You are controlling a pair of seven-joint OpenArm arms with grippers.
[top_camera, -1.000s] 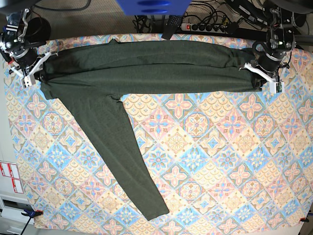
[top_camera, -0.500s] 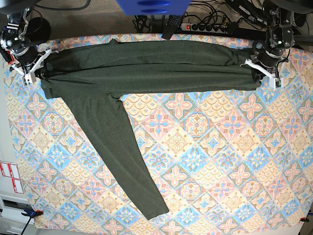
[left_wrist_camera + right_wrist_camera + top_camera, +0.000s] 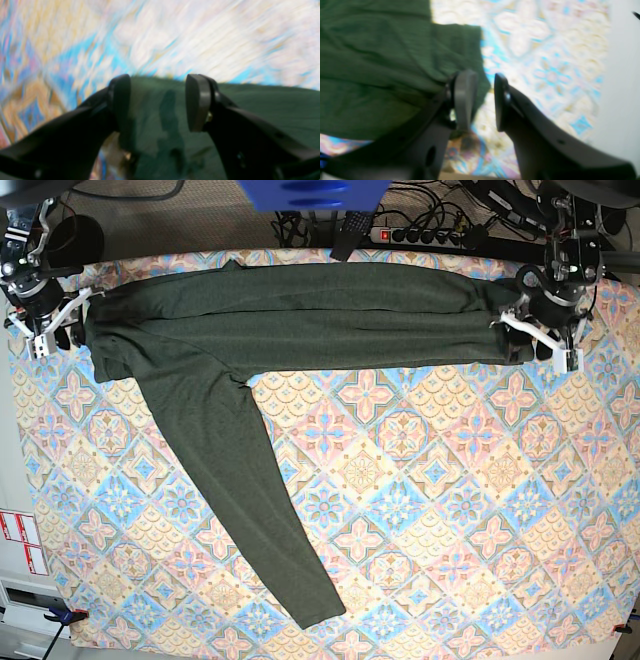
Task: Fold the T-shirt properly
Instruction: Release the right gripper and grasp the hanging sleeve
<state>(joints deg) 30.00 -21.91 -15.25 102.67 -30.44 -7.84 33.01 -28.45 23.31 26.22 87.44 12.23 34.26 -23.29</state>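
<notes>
The T-shirt [image 3: 300, 315] lies in a long folded band across the far side of the patterned cloth [image 3: 450, 510], one sleeve trailing toward the near edge. At its right end the left gripper [image 3: 158, 102] stands spread, nothing pinched. At its left end the right gripper [image 3: 482, 100] is parted too, shirt edge beside one finger.

dark olive-green t-shirt [image 3: 300, 315] — pastel floral-tiled tablecloth [image 3: 450, 500]

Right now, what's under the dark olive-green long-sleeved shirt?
The dark olive-green long-sleeved shirt lies flat on the colourful tile-patterned tablecloth. Whatever sits beneath its folded layers is covered.
</notes>
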